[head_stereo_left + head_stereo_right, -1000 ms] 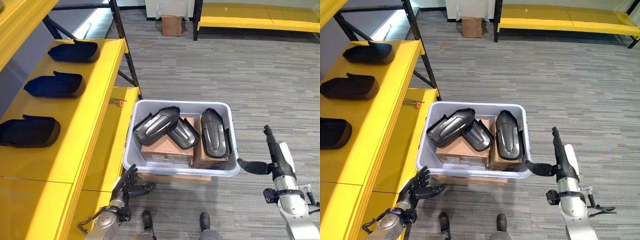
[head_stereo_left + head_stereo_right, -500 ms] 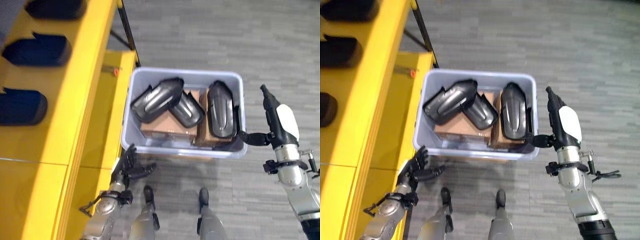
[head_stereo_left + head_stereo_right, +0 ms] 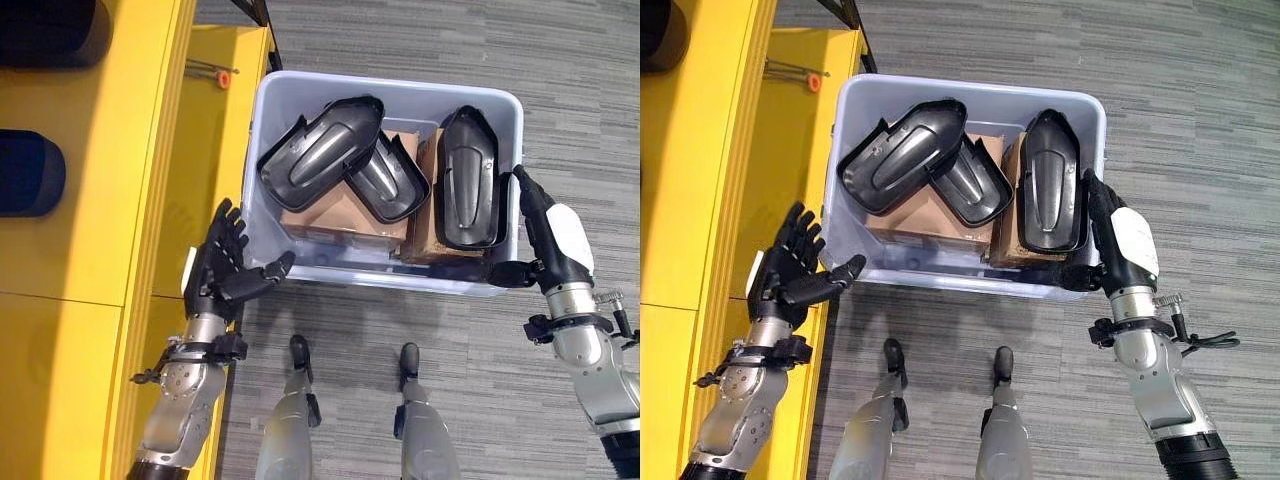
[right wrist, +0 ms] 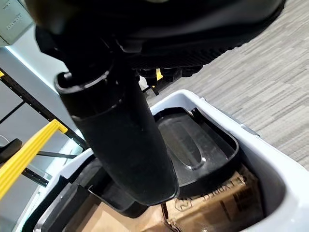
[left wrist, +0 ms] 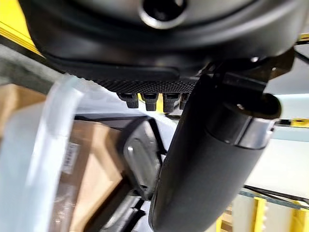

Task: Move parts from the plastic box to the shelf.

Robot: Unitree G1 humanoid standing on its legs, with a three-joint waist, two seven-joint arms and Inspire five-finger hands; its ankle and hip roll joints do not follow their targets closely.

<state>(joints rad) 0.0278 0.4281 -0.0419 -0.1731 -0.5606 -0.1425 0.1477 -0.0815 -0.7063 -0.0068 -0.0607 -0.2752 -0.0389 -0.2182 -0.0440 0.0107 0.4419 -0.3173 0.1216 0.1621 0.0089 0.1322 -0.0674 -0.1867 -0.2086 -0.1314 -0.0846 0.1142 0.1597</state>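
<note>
A pale plastic box [image 3: 390, 82] stands on the floor beside the yellow shelf [image 3: 120, 150]. In it lie three black shell-shaped parts on cardboard cartons: one at the left [image 3: 320, 150], one in the middle [image 3: 388, 182], one along the right wall [image 3: 470, 180]. My left hand [image 3: 222, 265] is open with spread fingers, its thumb close to the box's near left corner. My right hand [image 3: 548, 232] is open against the box's near right corner, fingers straight along the right wall, thumb at the front wall. The right part [image 4: 193, 145] shows past the right thumb.
Two black parts [image 3: 30, 170] [image 3: 50, 25] lie on the shelf's upper board. A small tool with an orange tip [image 3: 210, 72] rests on the lower yellow board [image 3: 215, 150]. Grey carpet [image 3: 580, 90] stretches to the right of the box.
The camera has tilted down over the box. My left hand has risen to the box's near left corner. My right hand has moved in against the box's right corner.
</note>
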